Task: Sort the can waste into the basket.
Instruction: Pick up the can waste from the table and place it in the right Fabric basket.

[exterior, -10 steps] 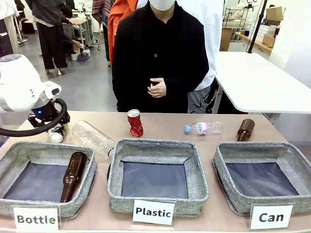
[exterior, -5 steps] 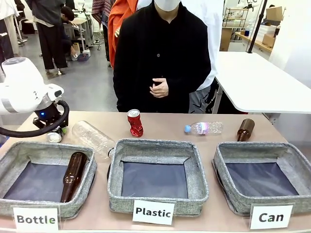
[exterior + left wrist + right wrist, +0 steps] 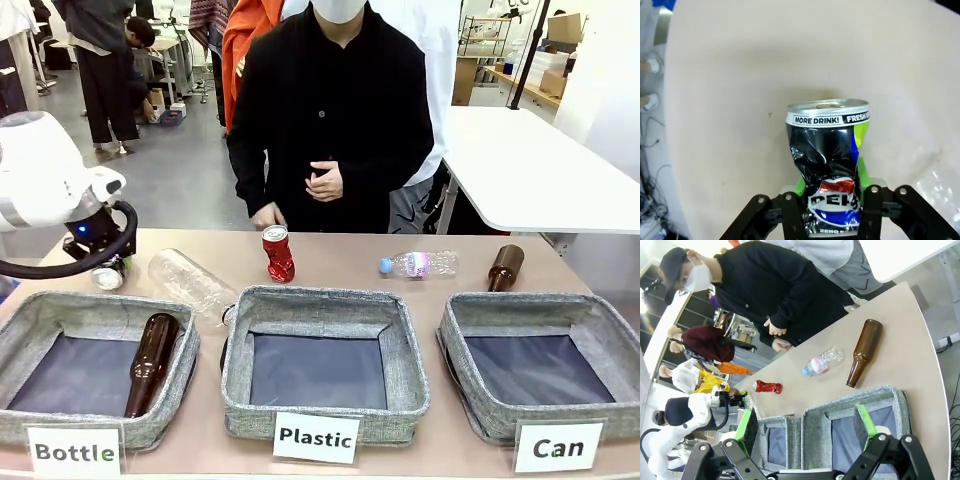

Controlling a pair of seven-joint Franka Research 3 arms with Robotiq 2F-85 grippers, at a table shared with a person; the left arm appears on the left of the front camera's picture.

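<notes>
I'm at the pickup step for the first can. My left pincer [image 3: 832,180] is down at the bench [image 3: 350,262], in the middle left of the front view. A crushed dark can [image 3: 829,160] with a silver top lies between its fingers, in the lower middle of the left wrist view. A green pad shows on each side of the can's crumpled body, and the pads are pressing on it, so I call it a grip. A clear plastic bottle [image 3: 190,282] lies just beside the can, toward the middle of the frame.

The red can [image 3: 278,254] stands upper middle, behind the middle basket [image 3: 325,300], untouched. The basket marked "Can" [image 3: 520,305] sits in the lower right and looks empty, well apart from both cans. My right pincer [image 3: 804,420] hangs above the baskets, jaws spread wide, with nothing in them.

As I judge it, the next move calls for keeping the clamp on the dented body, which may slip or buckle. Then comes a lift clear of the plastic bottle and a long carry across both other baskets to the lower right
</notes>
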